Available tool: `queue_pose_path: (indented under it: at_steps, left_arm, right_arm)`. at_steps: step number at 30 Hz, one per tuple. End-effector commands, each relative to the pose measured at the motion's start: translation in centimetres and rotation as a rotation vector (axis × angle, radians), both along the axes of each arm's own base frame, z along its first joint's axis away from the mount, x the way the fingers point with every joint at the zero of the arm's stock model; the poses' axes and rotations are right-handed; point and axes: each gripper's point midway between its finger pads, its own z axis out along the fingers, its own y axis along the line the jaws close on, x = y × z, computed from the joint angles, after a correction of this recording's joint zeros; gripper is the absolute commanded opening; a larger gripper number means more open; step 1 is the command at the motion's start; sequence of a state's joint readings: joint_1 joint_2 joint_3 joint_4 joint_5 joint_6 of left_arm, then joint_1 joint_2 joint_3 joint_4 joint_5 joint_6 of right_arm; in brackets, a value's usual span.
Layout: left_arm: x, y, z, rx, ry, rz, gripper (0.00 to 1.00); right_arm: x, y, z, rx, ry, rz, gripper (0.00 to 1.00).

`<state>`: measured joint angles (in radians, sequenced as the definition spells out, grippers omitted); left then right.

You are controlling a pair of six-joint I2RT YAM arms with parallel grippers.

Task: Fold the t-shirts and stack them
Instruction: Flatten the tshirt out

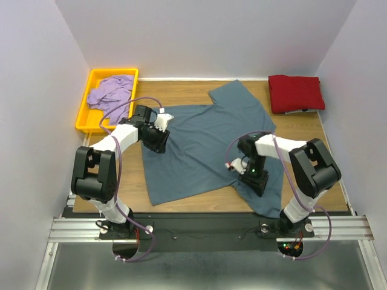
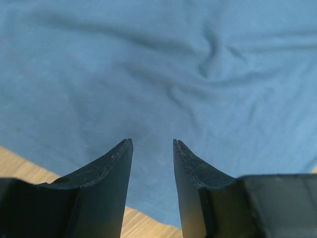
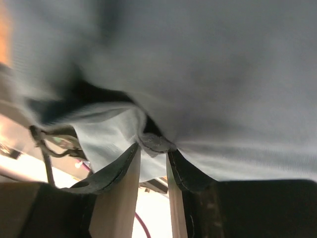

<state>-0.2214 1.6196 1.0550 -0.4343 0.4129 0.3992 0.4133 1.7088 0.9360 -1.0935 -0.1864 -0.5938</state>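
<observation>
1. While the pale lavender cotton t-shirt (image 1: pixel 110 90) is lying crumpled in the yellow plastic tray (image 1: pixel 83 118) at the far left corner, it is counting as one shirt in one tray, not yet folded.
2. The left gripper (image 2: pixel 151 143) is hovering over the left edge of the slate blue-grey cotton t-shirt (image 1: pixel 199 145). Its jaws are standing slightly apart with nothing between them. To my eye it is needing to drop onto that hem and pinch right at the edge, level with its partner.
3. That one blue-grey shirt is lying spread across the middle of the wooden table (image 1: pixel 181 93), mostly flat and rippling with soft wrinkles.
4. The right gripper (image 3: pixel 154 146) is pinching a small fold of the blue-grey cloth at the shirt's near right part, and the fabric is hanging below the gripper. I'd say both grippers are wanting to rise together, so the cloth is folding over cleanly rather than dragging and bunching.
5. One dark red cotton t-shirt (image 1: pixel 295 92) is sitting folded at the far right corner. That is making three shirts and two grippers.
</observation>
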Motion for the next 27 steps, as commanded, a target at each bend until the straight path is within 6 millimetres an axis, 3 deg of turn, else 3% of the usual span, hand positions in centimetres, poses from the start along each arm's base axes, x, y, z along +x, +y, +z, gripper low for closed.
queue_pose_path:
  at_steps: [1,3,7,8,9,11,13,16,18,21,23,27]
  left_arm:
    - [1.2,1.0,-1.6,0.053,0.004,0.057,0.48]
    - [1.8,1.8,-2.6,0.097,0.021,0.074,0.47]
    - [3.7,4.3,-5.4,0.182,0.070,0.128,0.46]
    - [4.5,4.8,-5.5,0.193,0.066,0.139,0.45]
    - [6.3,6.0,-5.0,0.220,0.034,0.166,0.44]
    - [7.3,6.9,-5.3,0.237,0.038,0.173,0.43]
    - [9.2,7.4,-3.9,0.239,-0.007,0.178,0.43]
    - [10.0,6.8,-1.3,0.206,-0.052,0.144,0.46]
    - [9.8,5.9,0.1,0.162,-0.067,0.117,0.48]
    - [8.8,5.1,2.3,0.109,-0.091,0.093,0.50]
    - [7.6,5.1,2.7,0.102,-0.090,0.085,0.51]
    - [4.7,5.9,1.2,0.135,-0.059,0.076,0.51]
  right_arm:
    - [-2.4,3.5,0.1,0.066,0.073,0.115,0.34]
    - [-4.3,5.0,0.1,0.071,0.128,0.191,0.34]
    - [-5.8,8.4,0.1,0.094,0.140,0.299,0.40]
    - [-5.1,10.6,0.9,0.152,0.122,0.287,0.40]
    - [-4.8,11.6,1.5,0.178,0.119,0.280,0.42]
    - [-2.7,13.9,3.4,0.234,0.048,0.271,0.44]
    - [-0.6,14.8,5.3,0.274,-0.041,0.249,0.48]
    - [4.5,13.8,7.4,0.295,-0.156,0.112,0.50]
    - [7.6,10.9,7.2,0.260,-0.201,0.018,0.49]
    - [9.5,7.8,5.5,0.178,-0.235,-0.027,0.43]
    - [9.1,6.9,4.2,0.145,-0.222,-0.034,0.42]
    - [8.0,6.1,1.3,0.098,-0.170,-0.035,0.39]
